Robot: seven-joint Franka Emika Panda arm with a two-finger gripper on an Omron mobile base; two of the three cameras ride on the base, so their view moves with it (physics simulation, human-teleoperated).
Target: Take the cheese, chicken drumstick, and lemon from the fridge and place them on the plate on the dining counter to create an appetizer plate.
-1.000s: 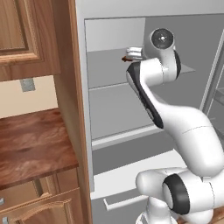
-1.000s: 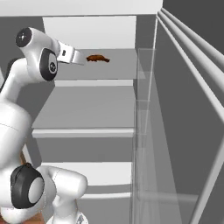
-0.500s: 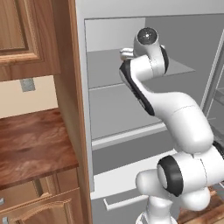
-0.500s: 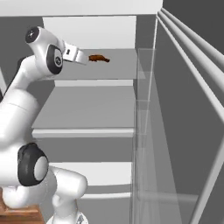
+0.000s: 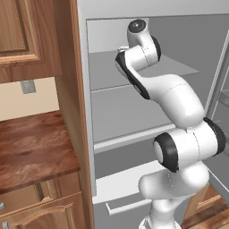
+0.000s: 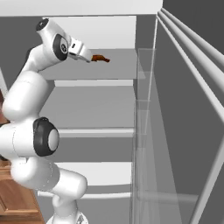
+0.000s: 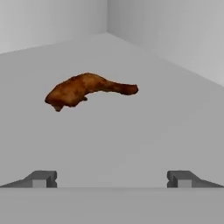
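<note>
chicken drumstick [image 7: 87, 91] | lying on fridge shelf [image 7: 131, 140] just ahead of tool [image 7: 112, 179] | tool standing wide open, gripping nothing

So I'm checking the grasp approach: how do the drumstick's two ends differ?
The chicken drumstick lies flat on the fridge shelf. In the hand view its left end is thick and rounded, while its right end tapers to a thin stub. The right end looks slightly darker. Both ends are reddish-brown and lie beyond the open gripper, untouched.
</note>
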